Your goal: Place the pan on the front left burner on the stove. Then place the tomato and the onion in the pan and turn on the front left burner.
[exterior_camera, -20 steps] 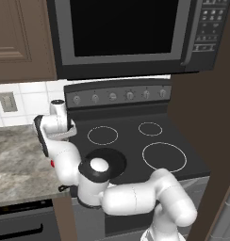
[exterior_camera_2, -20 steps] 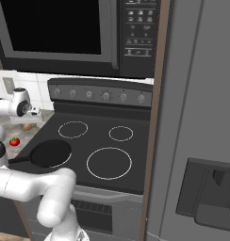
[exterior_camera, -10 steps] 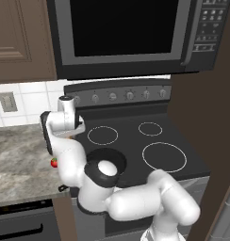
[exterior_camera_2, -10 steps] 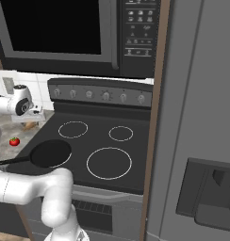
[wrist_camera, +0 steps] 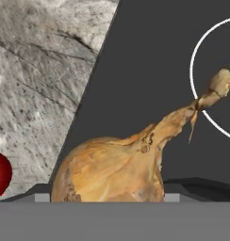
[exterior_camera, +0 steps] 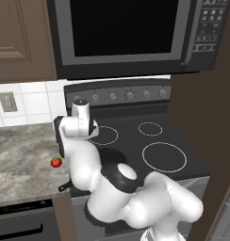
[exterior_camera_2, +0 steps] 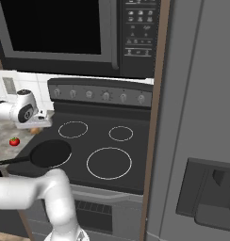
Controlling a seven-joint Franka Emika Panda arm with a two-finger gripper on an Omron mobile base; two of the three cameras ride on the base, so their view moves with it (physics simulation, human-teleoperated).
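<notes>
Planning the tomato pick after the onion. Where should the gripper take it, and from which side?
Take the tomato across the widest part of its round body, coming straight down from above. It sits on the flat counter with nothing touching it, left of the stove and apart from the pan, so a top-down grasp looks least likely to roll it.

I see the stove [exterior_camera_2: 135, 155] as smooth black glass, faintly glossy, with thin white painted rings. The pan [exterior_camera_2: 52, 153] on it looks matte black. The onion [wrist_camera: 112, 169] has dry, papery tan skin, streaked and wrinkled toward its stalk. The tomato [exterior_camera: 56, 162] is slick, shiny red. The counter [exterior_camera: 22, 155] reads as mottled grey polished stone.
</notes>
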